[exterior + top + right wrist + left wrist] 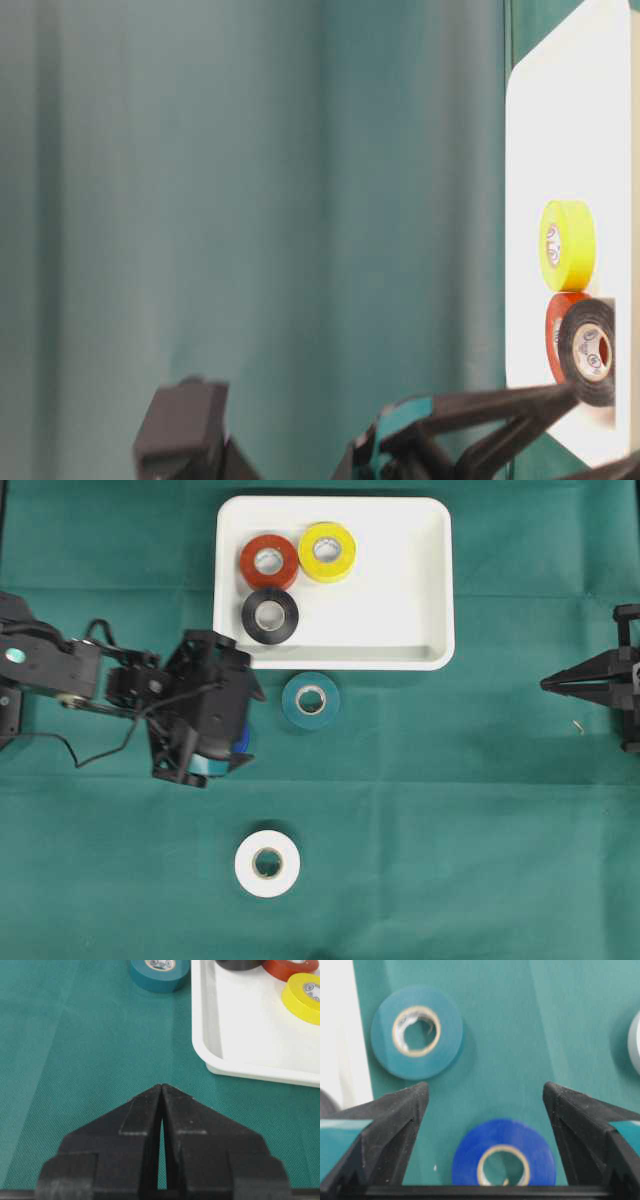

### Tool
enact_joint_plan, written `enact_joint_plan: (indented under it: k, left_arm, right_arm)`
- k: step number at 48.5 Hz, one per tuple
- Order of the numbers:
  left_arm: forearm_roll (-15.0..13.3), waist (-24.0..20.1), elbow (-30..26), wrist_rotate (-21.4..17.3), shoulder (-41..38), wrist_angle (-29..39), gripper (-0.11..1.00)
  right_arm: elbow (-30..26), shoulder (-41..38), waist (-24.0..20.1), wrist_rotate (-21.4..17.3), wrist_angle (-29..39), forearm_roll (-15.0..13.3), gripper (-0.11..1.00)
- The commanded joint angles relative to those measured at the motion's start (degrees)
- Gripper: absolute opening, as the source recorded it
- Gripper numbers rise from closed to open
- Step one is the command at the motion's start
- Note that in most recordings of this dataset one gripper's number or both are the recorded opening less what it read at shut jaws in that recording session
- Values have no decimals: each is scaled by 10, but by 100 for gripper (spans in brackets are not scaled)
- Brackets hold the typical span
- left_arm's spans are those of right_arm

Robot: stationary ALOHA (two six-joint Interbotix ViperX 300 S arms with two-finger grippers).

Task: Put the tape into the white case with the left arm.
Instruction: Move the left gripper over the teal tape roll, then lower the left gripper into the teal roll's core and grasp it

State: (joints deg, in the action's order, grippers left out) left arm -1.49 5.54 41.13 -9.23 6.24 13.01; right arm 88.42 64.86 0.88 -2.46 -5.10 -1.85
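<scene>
On the left of the overhead view, the left claw (228,748) hangs over the green tabletop (450,830) with its prongs spread wide and nothing between them. Its wrist camera shows the blue tape roll (504,1160) lying flat on the cloth directly below, centred in the gap between the two prongs; from overhead only a sliver of blue peeks out beneath the claw. So the roll sits straight under the claw, but the coming move looks like a shift to the right, over the teal roll. Being round and flat, it offers no long axis to line up with.

Just right of the claw lies a teal tape roll (310,701), close beside the near rim of the white case (435,580), which already holds red, yellow and black rolls. A white tape roll (267,864) lies apart, nearer the front edge.

Far right, the right claw (548,683) rests pinched together, empty, well away from every roll.
</scene>
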Motion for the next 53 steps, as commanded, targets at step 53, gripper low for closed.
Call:
enact_joint_plan:
  k: [53]
  left_arm:
    - [0,-11,-142,1,-163,44,93]
  right_arm:
    - [-4,-4,1,-1,-5,0,-9]
